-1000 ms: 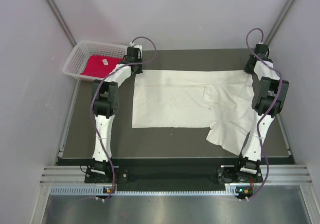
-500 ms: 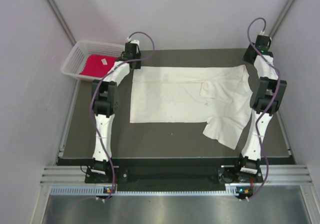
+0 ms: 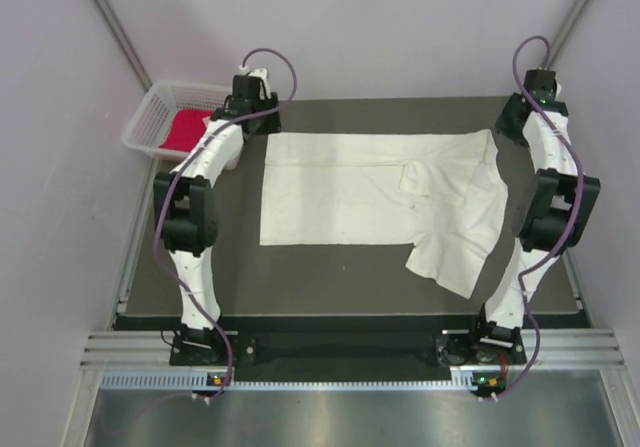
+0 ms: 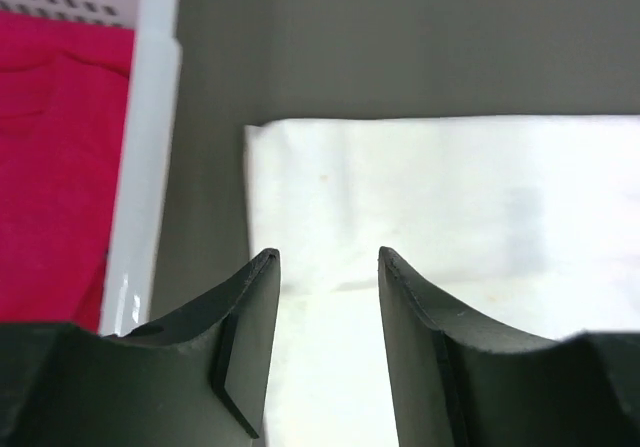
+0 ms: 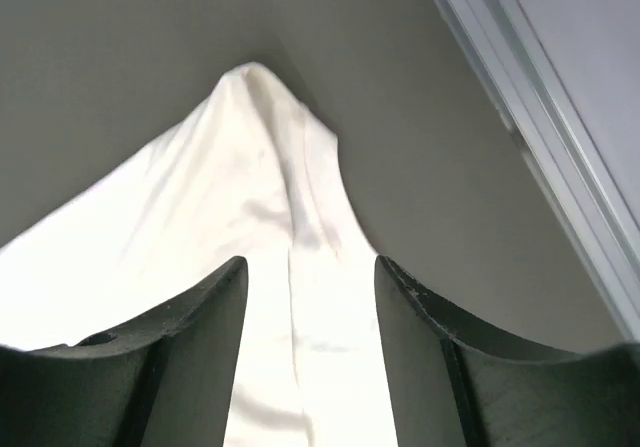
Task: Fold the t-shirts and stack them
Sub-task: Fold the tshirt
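Observation:
The cream-white t-shirt (image 3: 350,187) lies spread on the dark table, with one part folded over at its right and a flap (image 3: 450,262) reaching toward the near right. My left gripper (image 3: 261,124) hovers open over the shirt's far left corner (image 4: 450,197), nothing between its fingers (image 4: 328,257). At the far right corner, a peaked fold of cloth (image 5: 250,167) lies below my right gripper (image 3: 513,130), also open and empty (image 5: 310,262). The red t-shirt (image 3: 183,128) (image 4: 50,147) lies in the basket.
The white mesh basket (image 3: 143,127) stands off the table's far left corner, its rim (image 4: 150,147) just left of my left gripper. A metal frame rail (image 5: 530,97) runs close along the right side. Grey walls enclose the table (image 3: 330,267).
Both grippers have opened and let go of the cream shirt's far edge after drawing it toward the far side. Both arms have lifted and pulled back. The shirt now rests flat.

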### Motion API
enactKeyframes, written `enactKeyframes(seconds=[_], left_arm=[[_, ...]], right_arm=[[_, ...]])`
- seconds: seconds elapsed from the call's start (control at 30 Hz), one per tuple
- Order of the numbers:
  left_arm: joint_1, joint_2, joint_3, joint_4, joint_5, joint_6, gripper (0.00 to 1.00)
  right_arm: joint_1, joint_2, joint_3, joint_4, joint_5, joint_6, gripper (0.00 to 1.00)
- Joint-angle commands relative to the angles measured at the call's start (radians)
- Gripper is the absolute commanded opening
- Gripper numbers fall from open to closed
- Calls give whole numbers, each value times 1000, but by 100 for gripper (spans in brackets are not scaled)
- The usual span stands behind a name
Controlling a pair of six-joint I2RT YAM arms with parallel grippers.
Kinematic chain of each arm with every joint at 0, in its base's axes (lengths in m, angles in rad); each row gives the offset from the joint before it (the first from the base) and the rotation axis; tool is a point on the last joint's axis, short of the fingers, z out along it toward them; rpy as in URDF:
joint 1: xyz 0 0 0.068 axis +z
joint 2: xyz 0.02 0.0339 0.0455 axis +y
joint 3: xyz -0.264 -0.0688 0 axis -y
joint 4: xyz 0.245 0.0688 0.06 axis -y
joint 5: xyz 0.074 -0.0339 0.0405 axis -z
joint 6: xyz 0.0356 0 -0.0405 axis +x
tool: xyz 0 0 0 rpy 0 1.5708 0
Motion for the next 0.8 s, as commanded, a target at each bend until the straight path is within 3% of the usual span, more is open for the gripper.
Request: enactKeyframes(seconds=[0.0,0.27,0.43,0.57,0.77], left_arm=[[-8,-151,-102,8,166,-91,49],[-16,-413,-448,48,336,-249,46],[-24,-585,-695,62,379,-397,43],[-30,-752,-872,4,316,-454,40],[-36,-806,-952,-214,125,-495,40]], right_arm=[[1,-201,-162,-44,-5,71,54],[-7,-554,-604,-86,-63,87,55],[-10,-756,-915,-80,-247,177,54],[-12,-868,-1066,-102,-272,208,51],[-13,-933,-1100,-205,-194,179,52]])
